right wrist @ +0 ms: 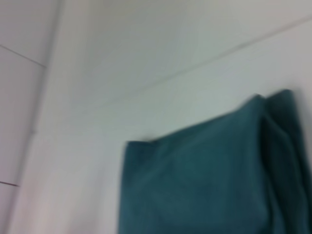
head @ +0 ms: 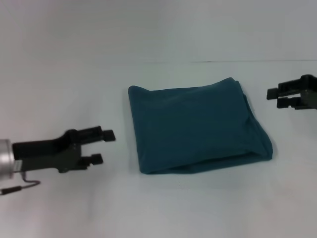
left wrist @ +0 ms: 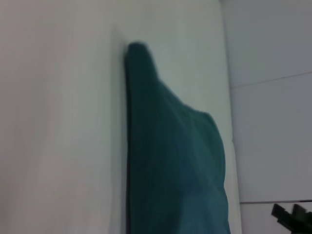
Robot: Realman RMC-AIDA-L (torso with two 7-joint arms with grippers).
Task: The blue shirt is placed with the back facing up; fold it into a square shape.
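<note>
Here you are viewing the blue shirt (head: 195, 126) lying folded mid-table between the left gripper (head: 103, 147) and right gripper (head: 273, 97), both gaping, holding nothing. It is likely handling soft, light; pinch layered edges.

Both wrist views cut off the folded dark teal-blue cotton shirt (left wrist: 170, 165) at the frame edge; the right gripper (head: 277, 97) is partly outside the head view.
</note>
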